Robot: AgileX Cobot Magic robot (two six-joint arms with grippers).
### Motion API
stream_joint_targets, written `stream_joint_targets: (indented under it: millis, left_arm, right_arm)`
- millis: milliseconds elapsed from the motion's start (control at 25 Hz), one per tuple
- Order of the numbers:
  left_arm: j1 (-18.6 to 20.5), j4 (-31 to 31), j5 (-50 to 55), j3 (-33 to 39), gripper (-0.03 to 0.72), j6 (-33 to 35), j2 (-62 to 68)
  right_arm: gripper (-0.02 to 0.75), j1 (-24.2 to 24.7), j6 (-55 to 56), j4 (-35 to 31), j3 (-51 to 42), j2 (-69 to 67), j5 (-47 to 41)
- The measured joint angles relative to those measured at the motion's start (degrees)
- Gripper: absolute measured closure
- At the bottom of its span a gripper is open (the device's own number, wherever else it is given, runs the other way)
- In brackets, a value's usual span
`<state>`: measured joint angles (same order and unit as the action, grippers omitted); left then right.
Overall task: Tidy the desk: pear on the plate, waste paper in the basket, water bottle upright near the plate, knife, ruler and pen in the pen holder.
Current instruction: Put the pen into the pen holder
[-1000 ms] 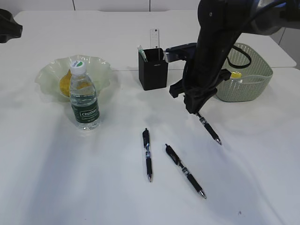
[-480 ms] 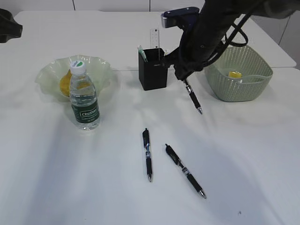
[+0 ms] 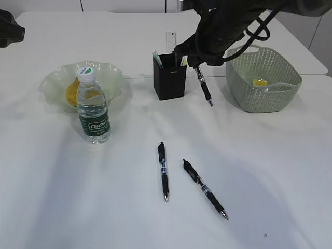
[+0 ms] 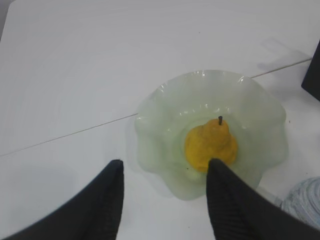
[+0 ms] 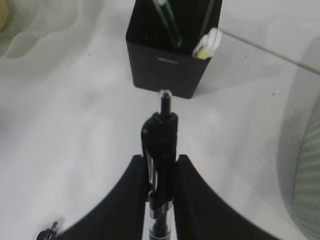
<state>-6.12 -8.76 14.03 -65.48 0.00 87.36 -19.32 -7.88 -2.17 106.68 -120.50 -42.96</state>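
— Beside the pen holder [image 3: 169,75], at the back of the desk [image 3: 104,197], what is the arm doing?

— The right gripper [image 5: 161,192] is clamped narrow on a black pen [image 3: 204,86], which hangs in the air with its tip down, tilted, just right of the holder and not yet over the opening. I judge the step in hand to be the delivery of this pen.

— And what does the next move call for?

— By my reading, carry the pen over the cup's mouth, bring it nearer upright, lower the tip inside, then release. The holder already has a clear ruler [image 3: 170,40] and other items standing in it, so the free gap is small; a pen let go at a slant could catch the rim.

— The other arm?

— The left gripper [image 4: 165,197] hovers with its jaws apart, holding nothing, off to the left of the plate [image 4: 160,107], where the pear [image 4: 211,146] sits.

— What remains?

— Two more pens [image 3: 164,170] lie flat near the middle of the desk, close together but apart. The water bottle [image 3: 93,107] stands upright just in front of the plate. A yellow scrap [image 3: 259,82] lies in the basket [image 3: 244,98].

— The surface and room?

— Plain white tabletop, smooth, with a thin seam running across it behind the plate. Little of the room shows beyond the far edge.
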Motion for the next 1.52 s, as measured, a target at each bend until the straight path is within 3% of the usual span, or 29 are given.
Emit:
stream_joint_targets:
  millis: [760,1520]
  left_arm:
    - [0.0,0.0,0.0,0.0,0.312,0.0,0.0]
    - [0.0,0.0,0.0,0.0,0.312,0.0,0.0]
  right_arm:
    - [0.636,0.0,-1.02,0.1,0.0,0.0,25.07]
    - [0.636,0.0,-1.07,0.21,0.0,-5.66,42.96]
